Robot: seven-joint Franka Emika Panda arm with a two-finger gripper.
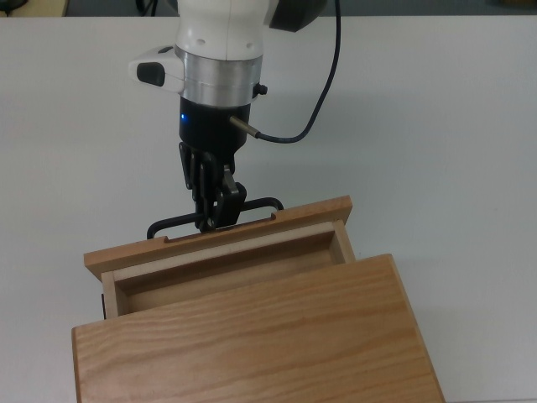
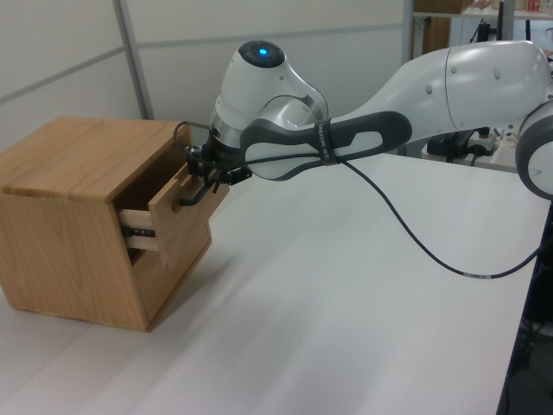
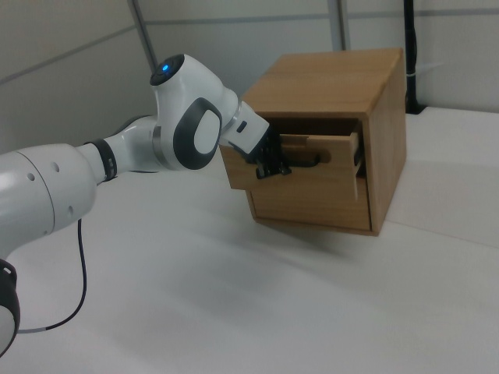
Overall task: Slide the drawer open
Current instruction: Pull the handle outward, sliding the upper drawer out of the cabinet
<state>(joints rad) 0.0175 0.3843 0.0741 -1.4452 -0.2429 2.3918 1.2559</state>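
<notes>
Black handle (image 1: 214, 220) mid-bar hidden behind fingers (image 1: 220, 200) on drawer (image 1: 226, 252).

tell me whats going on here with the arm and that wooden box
A white robot arm's black two-finger gripper is closed on the thin black metal bar handle of a light wooden drawer. The drawer sits at the top of an oak-coloured wooden box on a white table. It is part-way out, its hollow inside showing in the top view, with more travel seemingly left.
</notes>
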